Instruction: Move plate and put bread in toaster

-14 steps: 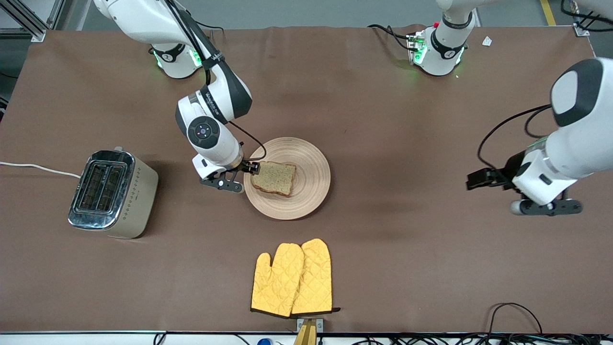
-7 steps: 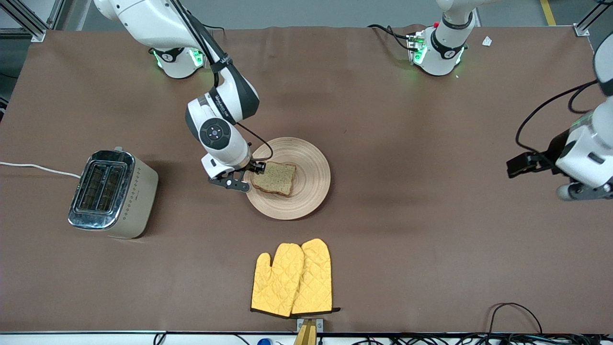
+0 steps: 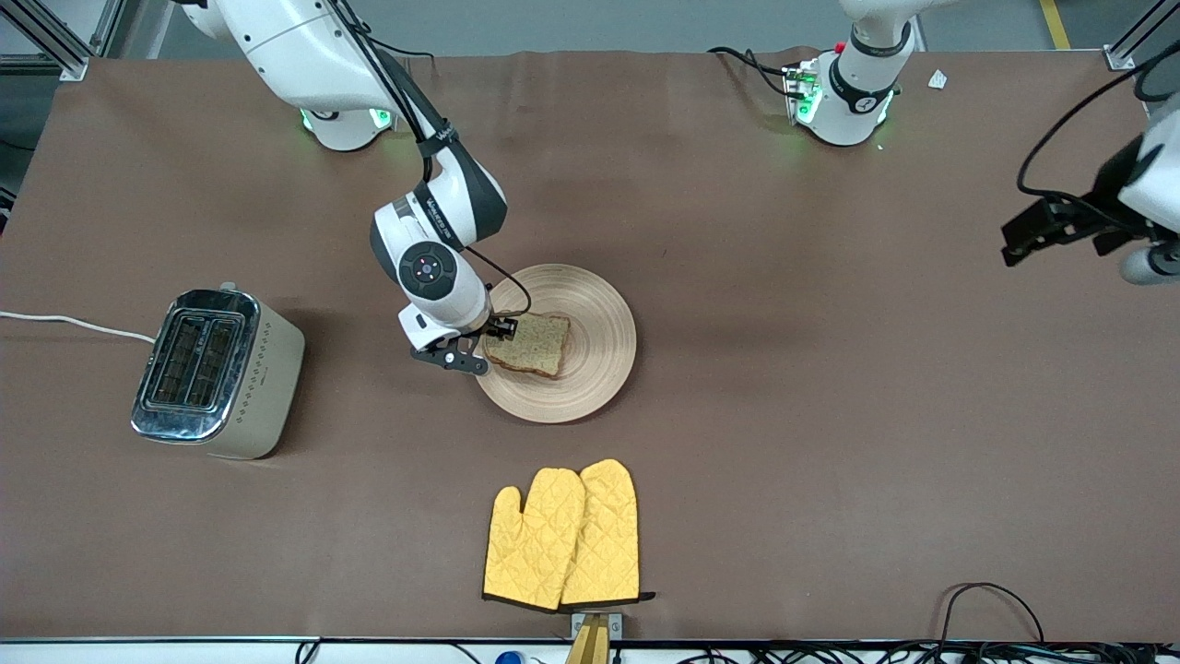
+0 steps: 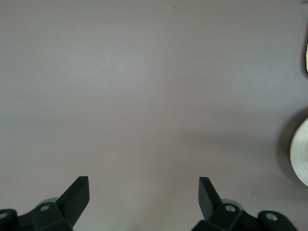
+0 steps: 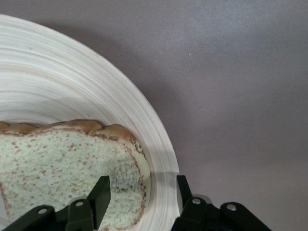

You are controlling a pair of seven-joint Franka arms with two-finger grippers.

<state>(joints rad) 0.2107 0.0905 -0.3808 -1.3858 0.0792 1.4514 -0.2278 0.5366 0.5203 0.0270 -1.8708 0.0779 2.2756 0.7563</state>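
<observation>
The round light-wood plate [image 3: 604, 314] lies mid-table with the brown bread slice [image 3: 530, 343] on it. My right gripper [image 3: 487, 347] is open at the plate's edge toward the toaster. In the right wrist view my right gripper [image 5: 143, 186] straddles the bread's crust edge [image 5: 72, 163] and the plate's rim [image 5: 159, 144]; one finger is over the bread, the other at the rim's outer edge. The chrome-topped toaster [image 3: 214, 369] stands at the right arm's end, both slots empty. My left gripper [image 3: 1152, 266] is open and empty [image 4: 144, 185] over bare table at the left arm's end.
Two yellow oven mitts [image 3: 562, 535] lie nearer the front camera than the plate. The toaster's white cord [image 3: 64, 323] runs off the table's end. A sliver of the plate [image 4: 301, 159] shows in the left wrist view.
My right gripper has come down lower at the plate's edge, closing in on the bread. My left arm has swung away toward its end of the table and the bases.
</observation>
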